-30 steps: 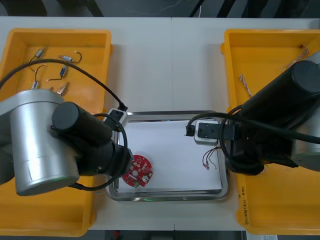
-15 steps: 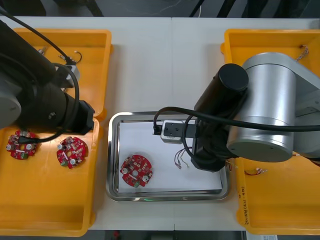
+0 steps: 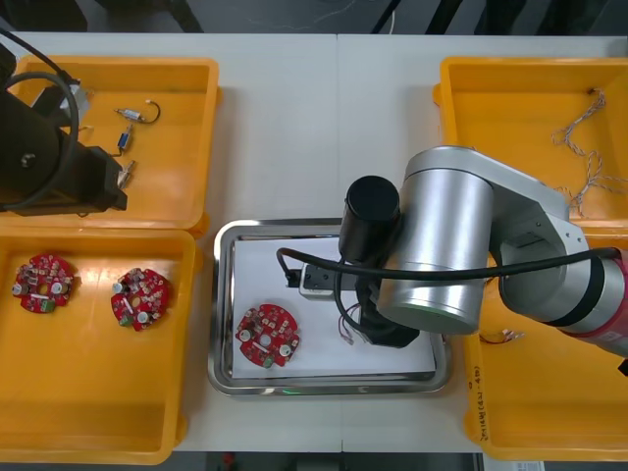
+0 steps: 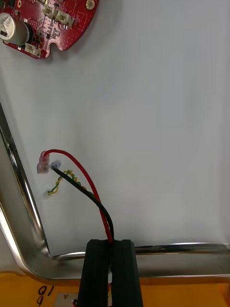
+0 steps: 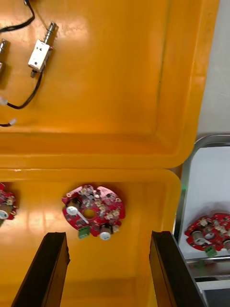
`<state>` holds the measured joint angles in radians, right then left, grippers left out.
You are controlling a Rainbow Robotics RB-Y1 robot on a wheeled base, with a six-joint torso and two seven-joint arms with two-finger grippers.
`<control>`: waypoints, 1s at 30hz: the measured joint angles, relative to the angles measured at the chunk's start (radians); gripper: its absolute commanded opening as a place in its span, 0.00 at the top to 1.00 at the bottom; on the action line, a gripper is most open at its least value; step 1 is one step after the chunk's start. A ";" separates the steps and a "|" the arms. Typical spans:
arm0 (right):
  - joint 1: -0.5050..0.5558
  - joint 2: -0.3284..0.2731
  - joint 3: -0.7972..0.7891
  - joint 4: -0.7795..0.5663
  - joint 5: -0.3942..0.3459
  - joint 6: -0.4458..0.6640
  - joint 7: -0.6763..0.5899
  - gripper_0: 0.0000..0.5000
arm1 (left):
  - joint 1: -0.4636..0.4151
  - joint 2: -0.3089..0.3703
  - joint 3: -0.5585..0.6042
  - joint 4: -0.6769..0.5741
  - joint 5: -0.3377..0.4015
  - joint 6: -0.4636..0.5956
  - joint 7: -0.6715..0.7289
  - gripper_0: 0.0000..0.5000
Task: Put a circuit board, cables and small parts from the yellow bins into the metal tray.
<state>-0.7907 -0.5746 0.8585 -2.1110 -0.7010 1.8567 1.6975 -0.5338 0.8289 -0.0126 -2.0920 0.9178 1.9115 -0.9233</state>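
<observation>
My right gripper (image 4: 110, 245) is shut on a red and black cable (image 4: 84, 180), just above the white floor of the metal tray (image 4: 26, 201). The cable's red plug and loose ends rest near the tray's corner. A round red circuit board (image 3: 267, 336) lies in the tray to the left of the right arm (image 3: 442, 255), and also shows beyond the cable as the same board (image 4: 43, 21). My left gripper (image 5: 108, 268) stands open over the far left yellow bin (image 5: 124, 283).
Two boards (image 3: 43, 284) (image 3: 140, 297) lie in the near left bin. Small metal parts (image 3: 135, 115) sit in the far left bin beside the left arm (image 3: 49, 157). A twisted cable (image 3: 579, 128) is in the far right bin, and a red cable (image 3: 500, 337) in the near right one.
The right arm has carried the cable leftward across the tray toward the board. The left arm has drawn back to the far left, uncovering the two boards in the near left bin.
</observation>
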 measured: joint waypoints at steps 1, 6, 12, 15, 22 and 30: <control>0.001 0.006 0.000 0.009 0.004 -0.003 0.000 1.00 | 0.000 0.002 0.009 0.011 -0.001 0.000 -0.027 0.00; 0.008 0.039 0.003 0.040 0.056 -0.034 0.000 1.00 | 0.000 0.009 0.060 0.073 -0.002 0.000 -0.063 0.00; 0.034 0.051 0.031 0.050 0.139 -0.090 0.000 1.00 | 0.000 0.014 0.096 0.140 -0.026 0.000 -0.072 0.00; 0.058 0.051 0.036 0.051 0.151 -0.111 0.000 1.00 | 0.000 0.015 0.104 0.183 -0.044 0.000 -0.112 0.00; 0.120 0.051 0.041 0.052 0.196 -0.149 0.000 1.00 | -0.009 0.015 0.111 0.291 -0.080 0.000 -0.340 0.00; 0.168 0.051 0.062 0.052 0.284 -0.171 0.000 1.00 | -0.052 0.015 0.111 0.410 -0.106 0.000 -0.387 0.00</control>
<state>-0.6229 -0.5237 0.9205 -2.0591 -0.4170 1.6857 1.6975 -0.5855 0.8441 0.0987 -1.6823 0.8115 1.9116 -1.3100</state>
